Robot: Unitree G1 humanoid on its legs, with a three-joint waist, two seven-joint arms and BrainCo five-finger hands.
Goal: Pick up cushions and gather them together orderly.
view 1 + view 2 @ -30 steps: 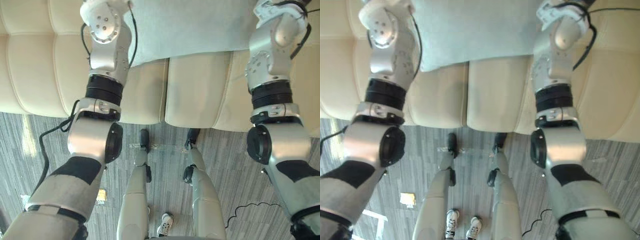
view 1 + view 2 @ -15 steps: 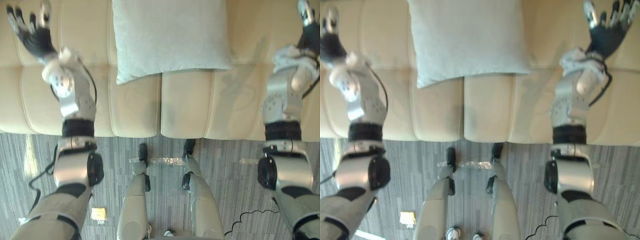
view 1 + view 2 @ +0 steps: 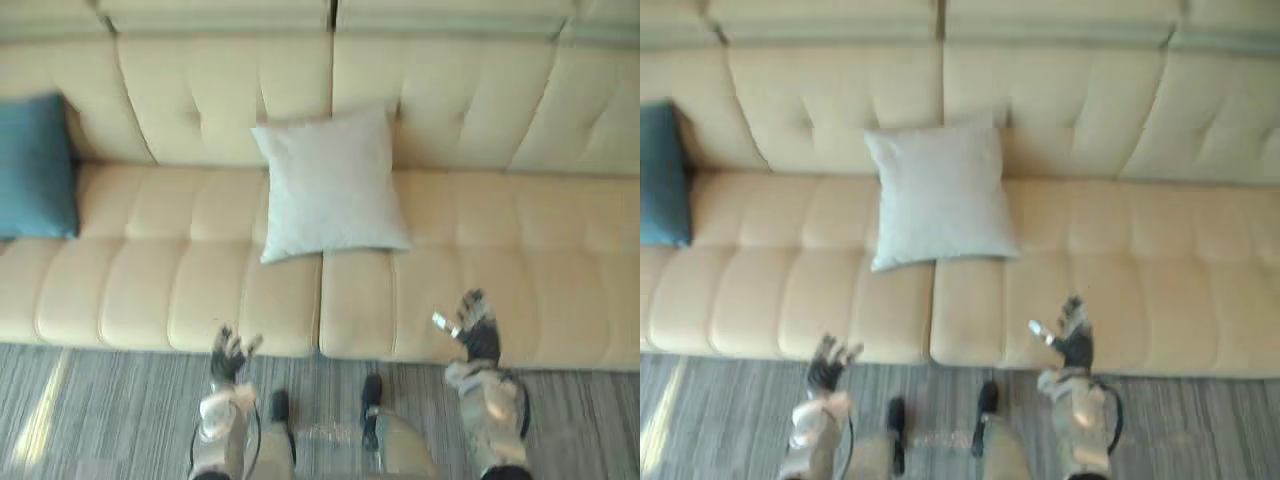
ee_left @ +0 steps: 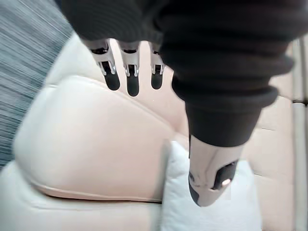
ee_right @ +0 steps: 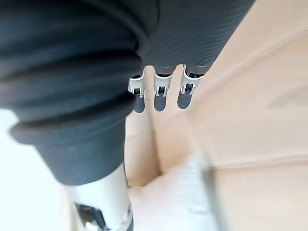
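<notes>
A pale white cushion (image 3: 332,184) leans against the backrest in the middle of the cream sofa (image 3: 500,110). A blue cushion (image 3: 35,165) stands at the sofa's far left end. My left hand (image 3: 229,357) hovers low near the seat's front edge, left of centre, fingers spread and holding nothing. My right hand (image 3: 474,327) is raised over the seat's front edge to the right, open too. Both are well apart from the white cushion. In the left wrist view, the straight fingers (image 4: 131,77) point over the seat, with the white cushion (image 4: 207,216) beyond. The right wrist view also shows straight fingers (image 5: 161,94).
Grey striped carpet (image 3: 90,420) runs along the front of the sofa. The seat to the right of the white cushion (image 3: 520,260) holds nothing.
The camera has lifted, so most of the sofa and the blue cushion now show. Both arms have drawn back from the white cushion to the seat's front edge, hands open.
</notes>
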